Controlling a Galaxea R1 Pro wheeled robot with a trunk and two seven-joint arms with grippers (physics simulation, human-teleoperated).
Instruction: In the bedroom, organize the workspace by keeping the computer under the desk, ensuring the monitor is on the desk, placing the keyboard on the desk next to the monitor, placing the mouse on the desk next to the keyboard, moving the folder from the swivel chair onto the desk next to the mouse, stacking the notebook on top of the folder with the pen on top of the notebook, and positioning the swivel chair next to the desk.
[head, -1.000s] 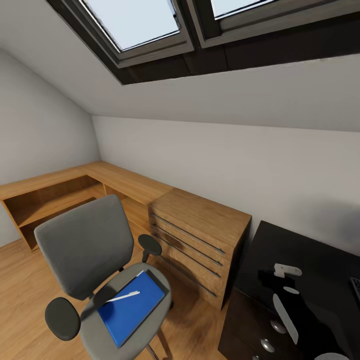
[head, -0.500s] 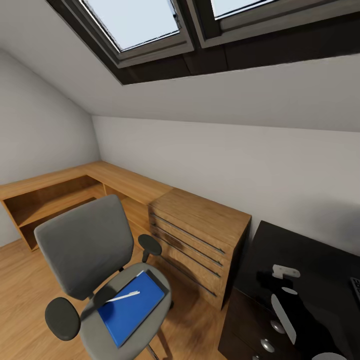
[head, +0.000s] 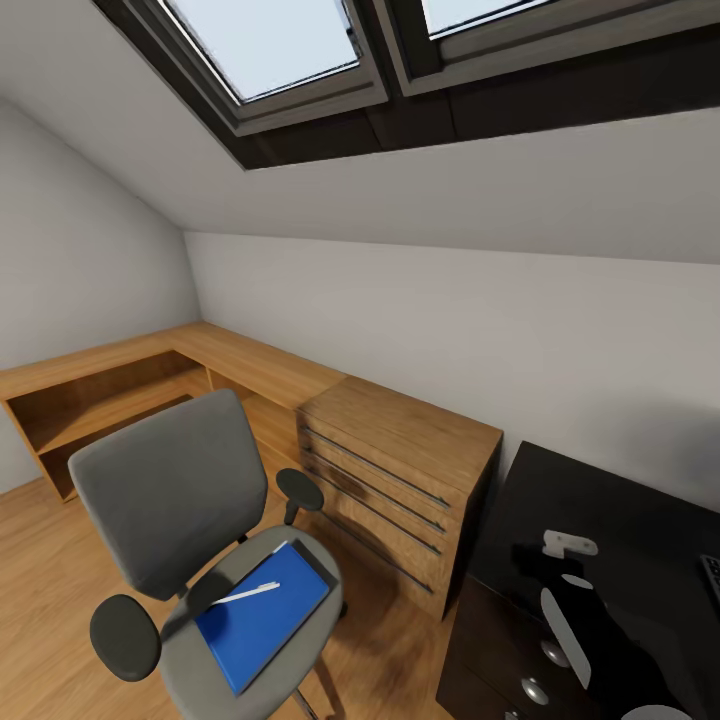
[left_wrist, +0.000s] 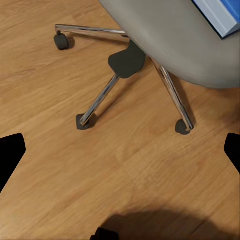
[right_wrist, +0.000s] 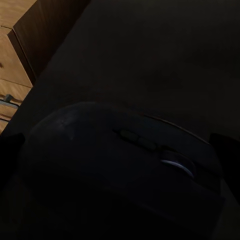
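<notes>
Mouse (right_wrist: 120, 170) is sitting big and dark between the right tool's fingers above the black surface (head: 620, 500); clenched or not, I cannot tell. Left tool's fingers are standing wide apart. At seven o'clock, folder (head: 262, 615) and pen (head: 247, 593) are waiting on the swivel chair (head: 180, 520), not yet moved.

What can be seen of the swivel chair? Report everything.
The grey upholstered swivel chair stands upright on the wooden plank floor, beside the low wooden drawer unit. It has a padded backrest, round black armrests and chrome star legs ending in dark casters. A thin bright blue folder lies on its seat, with a slim whitish pen on top.
</notes>
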